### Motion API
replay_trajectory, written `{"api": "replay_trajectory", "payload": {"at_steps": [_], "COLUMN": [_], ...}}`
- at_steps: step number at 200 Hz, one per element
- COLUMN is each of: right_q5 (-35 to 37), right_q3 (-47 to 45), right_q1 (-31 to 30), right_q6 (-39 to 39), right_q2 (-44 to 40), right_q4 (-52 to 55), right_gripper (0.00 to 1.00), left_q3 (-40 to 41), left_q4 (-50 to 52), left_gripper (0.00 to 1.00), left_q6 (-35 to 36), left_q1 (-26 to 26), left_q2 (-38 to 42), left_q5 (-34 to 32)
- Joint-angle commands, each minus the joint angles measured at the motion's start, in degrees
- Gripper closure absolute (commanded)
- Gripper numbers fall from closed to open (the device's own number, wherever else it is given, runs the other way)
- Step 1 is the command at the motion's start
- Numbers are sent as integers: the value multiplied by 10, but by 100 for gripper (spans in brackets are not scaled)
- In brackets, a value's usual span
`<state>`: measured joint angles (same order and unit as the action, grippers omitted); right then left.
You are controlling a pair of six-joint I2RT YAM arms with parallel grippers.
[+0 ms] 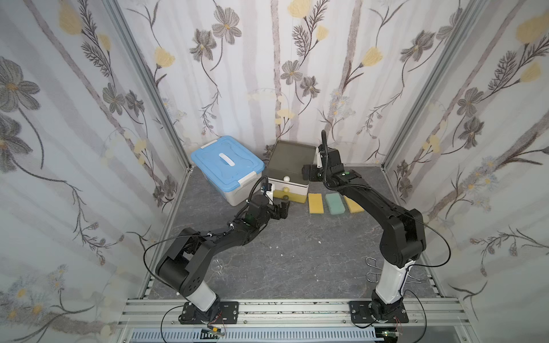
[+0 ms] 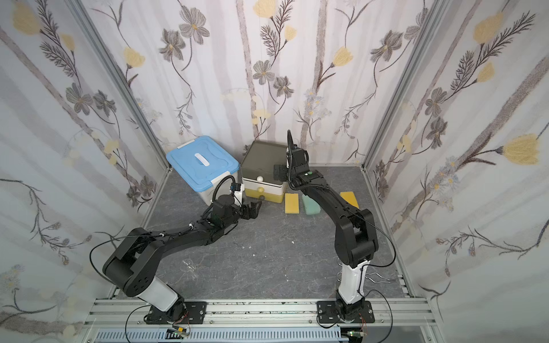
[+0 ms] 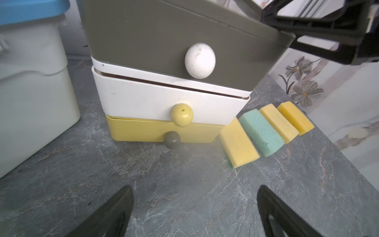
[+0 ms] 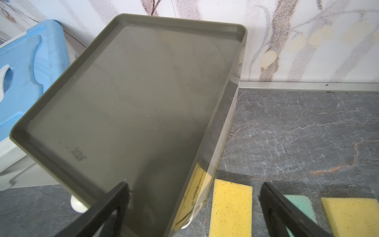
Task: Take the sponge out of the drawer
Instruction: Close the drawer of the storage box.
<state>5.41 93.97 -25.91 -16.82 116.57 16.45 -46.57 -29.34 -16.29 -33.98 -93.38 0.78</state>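
- The grey marbled table (image 1: 297, 252) has bent metal wire loops on it just beyond the right arm's base
- The left hand (image 3: 194, 190) hovers low over it, fingers wide apart with nothing between them. It faces the fronts of the stacked plastic drawer unit (image 1: 289, 159), near but not touching
- Straight ahead of it, bottom to top, are the yellow drawer (image 3: 133, 131) with its grey knob (image 3: 172, 140), the white drawer (image 3: 133, 100) with its yellow knob (image 3: 182, 114), and the grey drawer (image 3: 133, 37) with its white knob (image 3: 200, 60). All three look pushed in
- No sponge shows inside any drawer. An oblong green foam sponge (image 3: 261, 132) and three yellow foam sponges (image 3: 238, 141) lie side by side on the table just right of the unit, long axes pointing away from the robot
- The right hand (image 4: 194, 185) hangs above the unit's front right corner, fingers spread and empty. Its arm is the nearer one to that row, while the left is nearer the knobs
- If a sponge is still inside, a knob pull by the left hand likely comes first
- At the back left stands a white plastic box with a blue lid (image 1: 227, 163)
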Motion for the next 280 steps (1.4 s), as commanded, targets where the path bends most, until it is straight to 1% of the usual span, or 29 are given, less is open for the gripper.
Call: {"api": "replay_trajectory", "payload": {"at_steps": [1,18,39,92,115,162,190,246,280], "right_q5": [-10,-11,-9,-8,-3,3,6,10,11], "right_q3": [1,2,2,2,0,-12,-13,-14,-16], "right_q1": [-2,-2,-1,-1,-1,-1,-1,-1,-1], "right_q6": [2,1,1,5,3,3,6,9,9], "right_q2": [4,6,7,10,12,9,8,6,5], "right_q4": [11,12,15,15,16,13,15,17,16], "right_gripper": [0,0,0,0,0,0,0,0,0], "left_q3": [-38,-80,-124,-147,-169,-209,-221,-217,-175], "left_q4": [29,44,43,-53,-61,-63,-65,-81,-95], "left_gripper": [10,11,11,8,5,0,0,0,0], "left_q6": [10,1,-16,-53,-55,-52,-52,-39,-38], "left_q1": [0,1,1,1,1,1,1,2,3], "left_q2": [-42,-90,-137,-195,-211,-237,-249,-251,-225], "left_q5": [-21,-42,-47,-63,-68,-69,-63,-53,-55]}}
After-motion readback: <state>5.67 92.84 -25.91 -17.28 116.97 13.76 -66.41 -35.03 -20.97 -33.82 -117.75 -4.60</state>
